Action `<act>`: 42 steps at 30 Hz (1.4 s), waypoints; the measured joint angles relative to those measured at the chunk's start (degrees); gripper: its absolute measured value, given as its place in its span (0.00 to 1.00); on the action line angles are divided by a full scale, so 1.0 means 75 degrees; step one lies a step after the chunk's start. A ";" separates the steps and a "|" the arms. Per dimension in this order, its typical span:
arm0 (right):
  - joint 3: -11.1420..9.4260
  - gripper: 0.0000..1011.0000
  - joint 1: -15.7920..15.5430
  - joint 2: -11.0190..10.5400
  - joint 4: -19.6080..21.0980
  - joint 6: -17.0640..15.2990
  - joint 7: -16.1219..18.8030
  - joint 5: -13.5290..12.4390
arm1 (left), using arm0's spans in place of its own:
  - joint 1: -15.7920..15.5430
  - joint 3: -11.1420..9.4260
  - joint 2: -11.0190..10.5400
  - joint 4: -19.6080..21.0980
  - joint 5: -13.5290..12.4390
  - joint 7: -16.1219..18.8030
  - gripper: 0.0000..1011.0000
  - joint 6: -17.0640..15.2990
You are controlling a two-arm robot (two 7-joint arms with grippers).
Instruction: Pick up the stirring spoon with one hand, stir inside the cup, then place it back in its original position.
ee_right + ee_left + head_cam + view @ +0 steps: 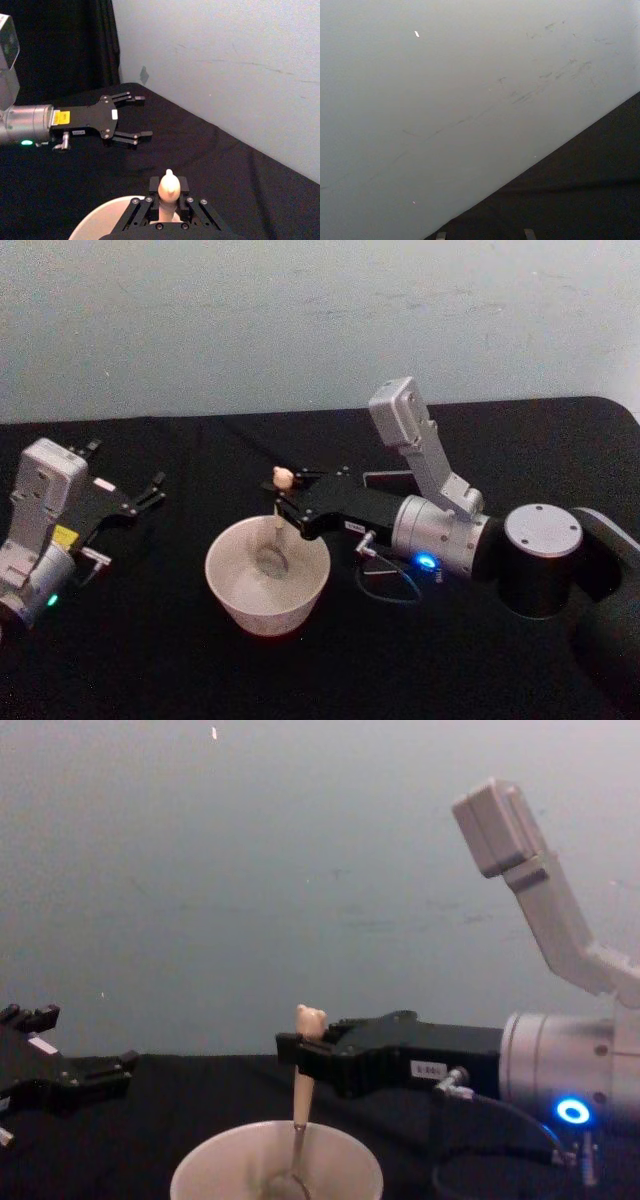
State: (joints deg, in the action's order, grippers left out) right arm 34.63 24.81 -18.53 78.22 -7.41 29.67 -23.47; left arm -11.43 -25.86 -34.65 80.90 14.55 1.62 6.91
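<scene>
Stirring spoon (276,528) is standing nearly upright inside the cup (250,615). Its metal bowl is sitting low in the cup's interior, and its beige handle is rising above the rim with the bear head uppermost. The cup is resting on the black table (170,675), near the middle of the head view.

Right gripper (286,502) is reaching in horizontally from the right, over the far side of the cup. Its fingers are set narrow and are pinching the spoon's handle just below the bear head. In the right wrist view the bear head is projecting between the two fingers, with the cup's rim curving beneath them. In the chest view the handle is slanting slightly as it is descending from the fingers into the cup.

Left gripper (125,468) is lying idle near the left side of the table, well apart from the cup. Its fingers are spread wide and are holding nothing.

A pale wall (300,320) is rising behind the table.
</scene>
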 joint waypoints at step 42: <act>-0.0422 0.20 -0.0616 -0.0861 0.1549 -0.0046 0.0075 -0.0995 | 0.0000 0.0000 0.0000 0.0000 0.0000 0.0000 0.99 0.0000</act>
State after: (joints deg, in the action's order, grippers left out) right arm 31.47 20.19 -24.99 89.83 -7.76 30.23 -30.93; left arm -11.43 -25.86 -34.64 80.90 14.55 1.62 6.91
